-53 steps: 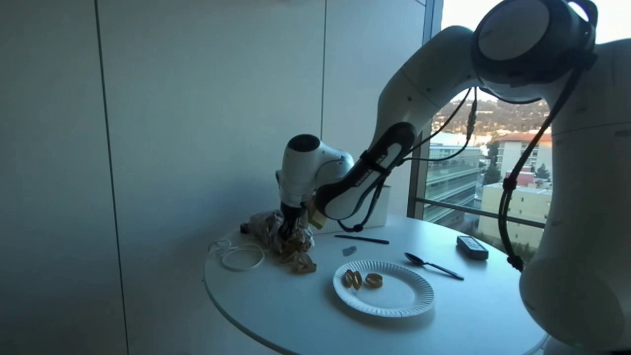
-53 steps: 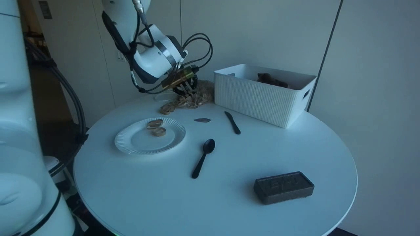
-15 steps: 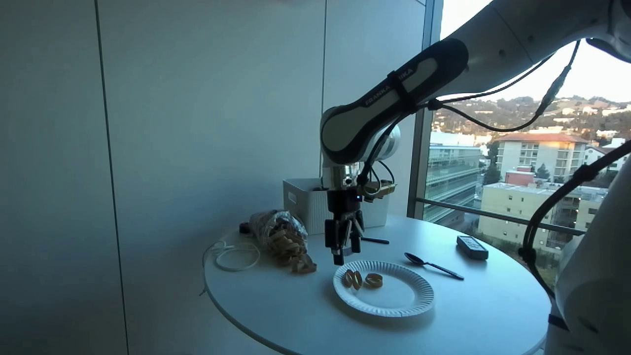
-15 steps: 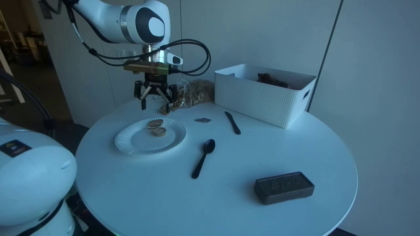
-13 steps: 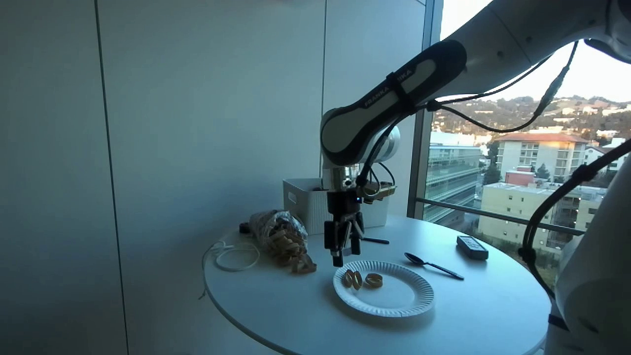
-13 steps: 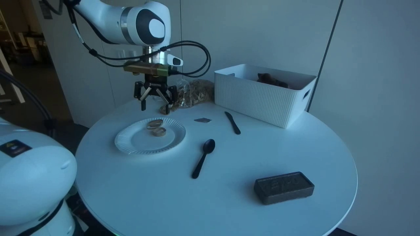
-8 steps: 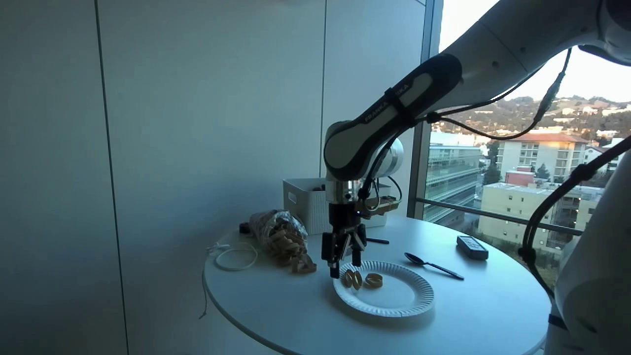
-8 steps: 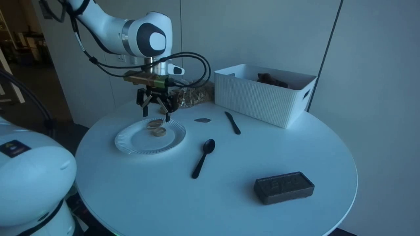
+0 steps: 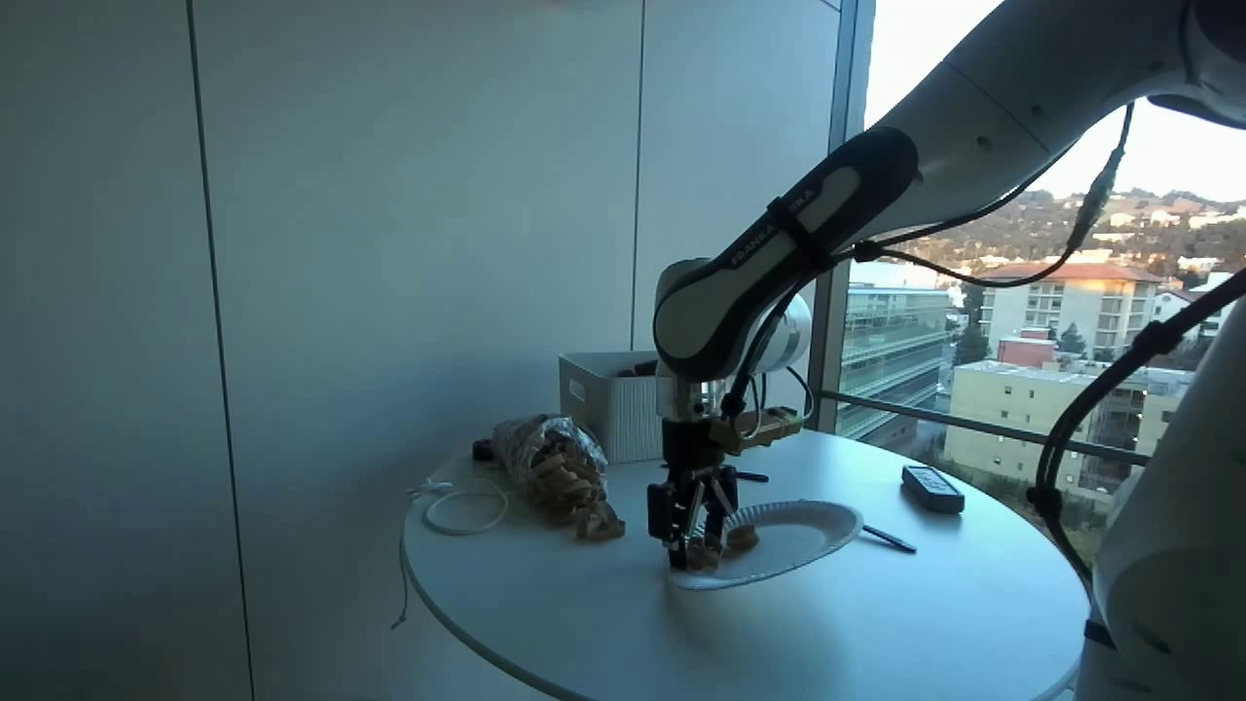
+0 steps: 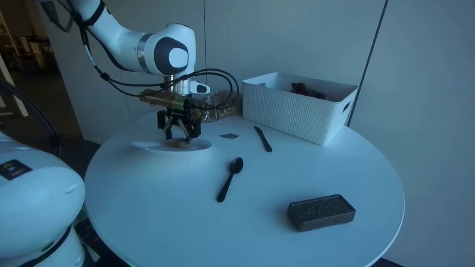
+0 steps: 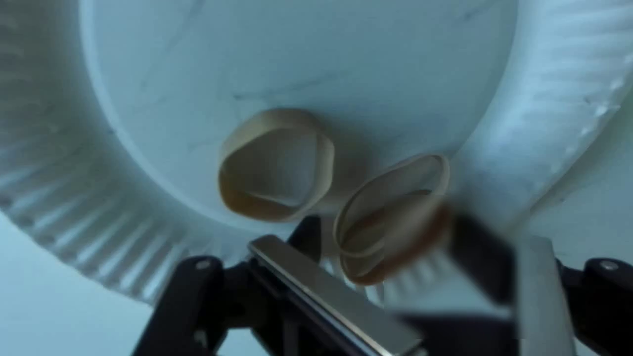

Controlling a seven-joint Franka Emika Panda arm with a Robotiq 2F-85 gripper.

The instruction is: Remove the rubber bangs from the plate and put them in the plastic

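Observation:
Tan rubber bands lie on the white paper plate [image 9: 813, 534], which is tilted, its right side raised in an exterior view. My gripper [image 11: 394, 243] points down over the plate's edge, jaws apart around two upright bands [image 11: 426, 235]. The right finger is at or very near their end; a gap shows at the left finger. A third, round band [image 11: 257, 205] lies beside them on the plate, outside the jaws. The clear plastic bag [image 9: 555, 438] lies on its side at the back, with more bands [image 9: 569, 487] spilling from its mouth.
A white bin [image 10: 289, 113] with a brown item inside stands behind. A black knife [image 10: 264, 140], black spoon [image 10: 229, 180], grey scrap [image 10: 229, 136] and dark eraser block [image 10: 321, 213] lie on the table. A white cord [image 9: 467, 529] lies near the bag.
My arm has come away from the bag, then down onto the plate, around the upright bands. The jaws have opened, then narrowed somewhat. The plate, flat before, is now tilted.

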